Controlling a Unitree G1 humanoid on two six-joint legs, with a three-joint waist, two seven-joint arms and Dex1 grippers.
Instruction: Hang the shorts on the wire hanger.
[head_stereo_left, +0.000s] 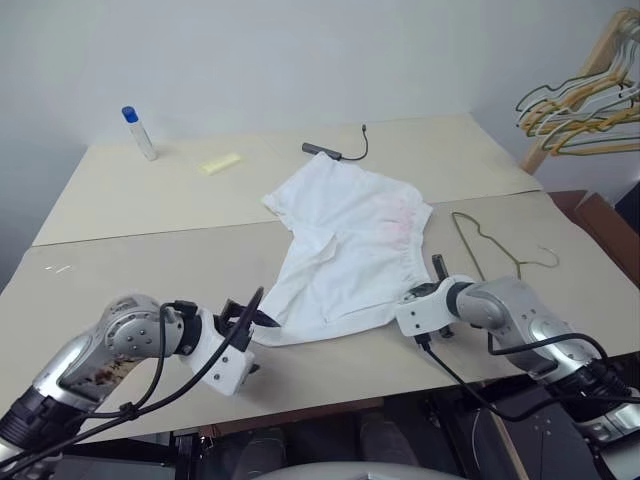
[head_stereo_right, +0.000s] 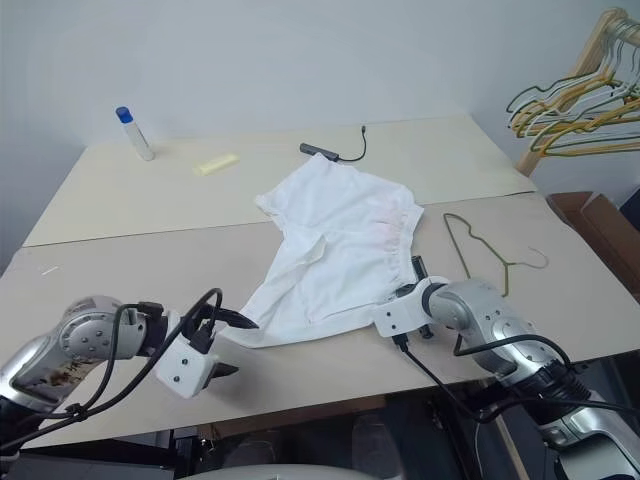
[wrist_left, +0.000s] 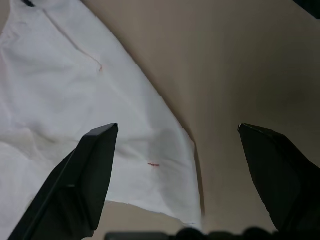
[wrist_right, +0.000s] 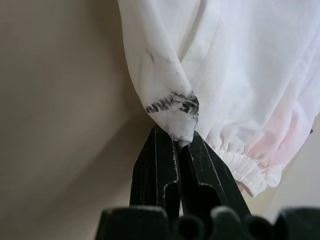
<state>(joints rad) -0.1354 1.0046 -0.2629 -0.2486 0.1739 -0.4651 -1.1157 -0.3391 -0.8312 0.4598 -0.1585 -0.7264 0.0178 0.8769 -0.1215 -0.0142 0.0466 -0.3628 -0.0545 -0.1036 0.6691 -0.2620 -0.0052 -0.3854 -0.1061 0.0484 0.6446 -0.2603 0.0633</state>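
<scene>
Shorts (head_stereo_left: 345, 250): white, mid-frame on tabletop (head_stereo_left: 150, 260). R gripper (wrist_right: 179, 145) fingers clamped on hem w/ black smudge, seen in R wrist view; L gripper (wrist_left: 177, 150) fingers apart over corner. Wire hanger (head_stereo_left: 480, 242): right-centre in head view.

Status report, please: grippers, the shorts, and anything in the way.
Right gripper jaws shut on shorts corner. Left gripper jaws open over opposite corner. Wire hanger flat on table, beside shorts. Nothing between.
</scene>
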